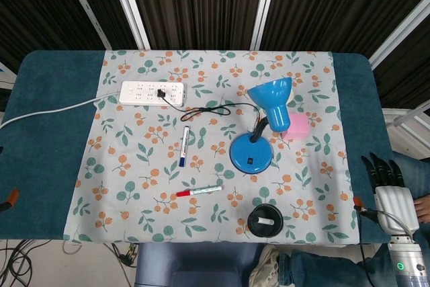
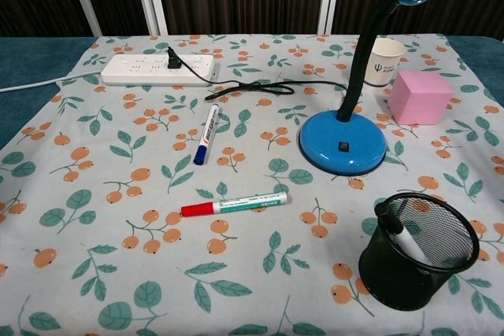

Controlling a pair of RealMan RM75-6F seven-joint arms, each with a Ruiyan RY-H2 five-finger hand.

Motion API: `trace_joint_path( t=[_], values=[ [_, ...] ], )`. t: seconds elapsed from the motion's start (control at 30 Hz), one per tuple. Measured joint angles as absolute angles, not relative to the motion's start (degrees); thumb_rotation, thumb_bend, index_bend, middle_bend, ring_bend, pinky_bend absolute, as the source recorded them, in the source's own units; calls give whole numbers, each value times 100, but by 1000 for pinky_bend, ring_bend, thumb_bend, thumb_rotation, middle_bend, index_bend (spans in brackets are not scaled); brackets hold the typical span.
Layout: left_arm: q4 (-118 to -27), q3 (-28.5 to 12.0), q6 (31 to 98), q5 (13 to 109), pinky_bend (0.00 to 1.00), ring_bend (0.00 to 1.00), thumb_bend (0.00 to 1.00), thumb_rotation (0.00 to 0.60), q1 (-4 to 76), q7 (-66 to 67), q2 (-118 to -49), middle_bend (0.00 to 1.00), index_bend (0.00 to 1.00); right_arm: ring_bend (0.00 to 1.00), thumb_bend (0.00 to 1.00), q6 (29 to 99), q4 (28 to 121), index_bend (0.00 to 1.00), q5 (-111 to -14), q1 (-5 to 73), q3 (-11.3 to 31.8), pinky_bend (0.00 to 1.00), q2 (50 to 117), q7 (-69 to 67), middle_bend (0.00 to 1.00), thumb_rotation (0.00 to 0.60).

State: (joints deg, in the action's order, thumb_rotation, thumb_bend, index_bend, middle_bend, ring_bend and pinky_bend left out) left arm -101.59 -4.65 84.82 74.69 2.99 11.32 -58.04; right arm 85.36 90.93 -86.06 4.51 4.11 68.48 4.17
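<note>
A white power strip lies at the far left of the floral cloth that covers the counter, with a white cord running off to the left edge and a black plug seated in it. From that plug a black cable snakes rightward toward the lamp. Nearer the front, a blue-capped marker lies almost lengthwise on the cloth, and a red-capped marker lies crosswise below it, the two apart from each other.

Further right stands the blue desk lamp, its round base on the cloth and its shade bent up and to the right. Just beside the shade lie a pink cube and, in the chest view, a white paper cup behind the lamp's neck. In front of the lamp sits a black mesh pen holder with one marker leaning inside it.

At the far right, off the counter's edge and well apart from the pen holder, the right robot hand hangs with its dark fingers stretched out and slightly apart, holding nothing. The left robot hand shows only its thumb tip, at the left edge of the head view.
</note>
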Motion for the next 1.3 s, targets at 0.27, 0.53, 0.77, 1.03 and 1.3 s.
trace_joint_path(
  t=[0.27, 0.53, 0.77, 1.03, 1.3],
  values=[
    [-10153, -483, 8467, 7426, 99, 0, 279, 600, 296, 1082, -5786, 40, 36, 376, 341, 8369, 9037, 9, -8731, 576, 358, 298, 6910, 404, 251, 600],
    [-10150, -476, 8417, 7415, 99, 0, 279, 600, 324, 1122, -5800, 40, 36, 739, 427, 7579, 8993, 3, -8907, 1144, 393, 459, 6903, 511, 542, 600],
    [-10150, -476, 8408, 7394, 99, 0, 279, 600, 323, 1120, -5797, 40, 36, 795, 514, 6462, 9046, 0, -8800, 1837, 491, 562, 6935, 801, 667, 600],
    [-10141, -481, 8380, 7363, 98, 0, 279, 600, 331, 1102, -5789, 40, 36, 814, 517, 5653, 9244, 0, -8383, 2430, 624, 654, 7301, 1163, 701, 600],
    [-10127, -488, 8350, 7340, 98, 0, 279, 600, 341, 1067, -5782, 40, 36, 822, 518, 5052, 9291, 0, -7876, 2870, 717, 726, 7672, 1501, 711, 600]
  ],
)
